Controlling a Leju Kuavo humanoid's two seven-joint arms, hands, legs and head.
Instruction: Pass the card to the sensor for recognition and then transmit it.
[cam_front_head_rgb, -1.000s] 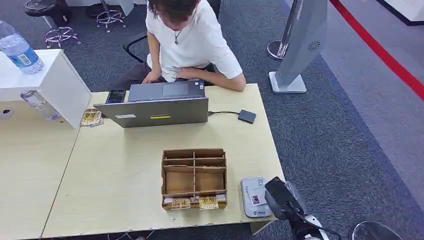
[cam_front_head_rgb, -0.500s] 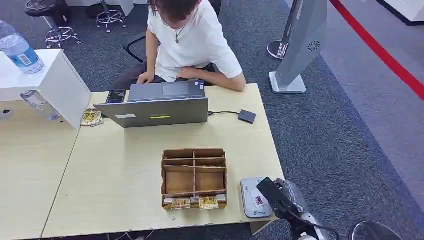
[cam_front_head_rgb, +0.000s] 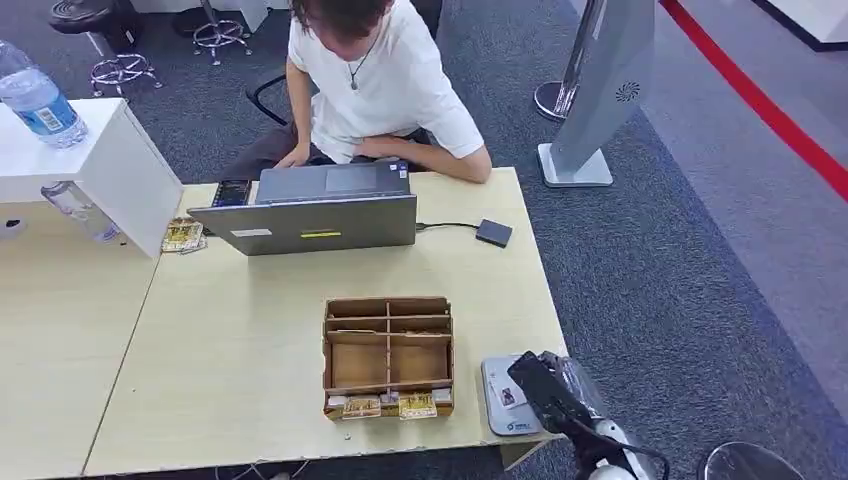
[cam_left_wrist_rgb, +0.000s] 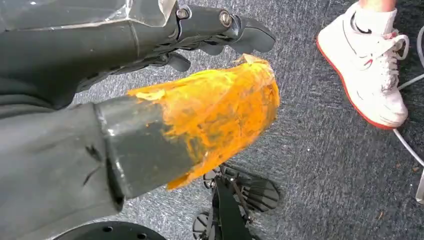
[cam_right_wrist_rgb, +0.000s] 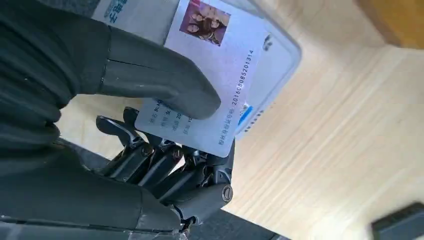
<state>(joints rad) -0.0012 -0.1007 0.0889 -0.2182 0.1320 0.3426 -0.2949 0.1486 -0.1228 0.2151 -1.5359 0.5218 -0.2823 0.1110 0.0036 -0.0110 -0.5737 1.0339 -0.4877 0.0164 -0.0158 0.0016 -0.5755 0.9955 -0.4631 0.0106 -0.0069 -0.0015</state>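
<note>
Carpet (cam_front_head_rgb: 680, 260), grey with a red stripe, is running past the right of the pale wood bench (cam_front_head_rgb: 240, 350), where a person (cam_front_head_rgb: 375, 80) is sitting at a laptop (cam_front_head_rgb: 315, 222) on the far side. A wooden divided box (cam_front_head_rgb: 388, 355) is lying near the front edge. The right hand (cam_front_head_rgb: 550, 395) is pinching the card (cam_right_wrist_rgb: 215, 75) over the grey sensor (cam_front_head_rgb: 505, 405), having edged left since a second ago. The left hand (cam_left_wrist_rgb: 150, 100) is hanging over the floor, fingers open, holding nothing.

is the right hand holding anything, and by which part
Yes: the right hand holds the card, thumb on its printed face and fingers beneath, at the text end; the photo end sticks out over the sensor.
</note>
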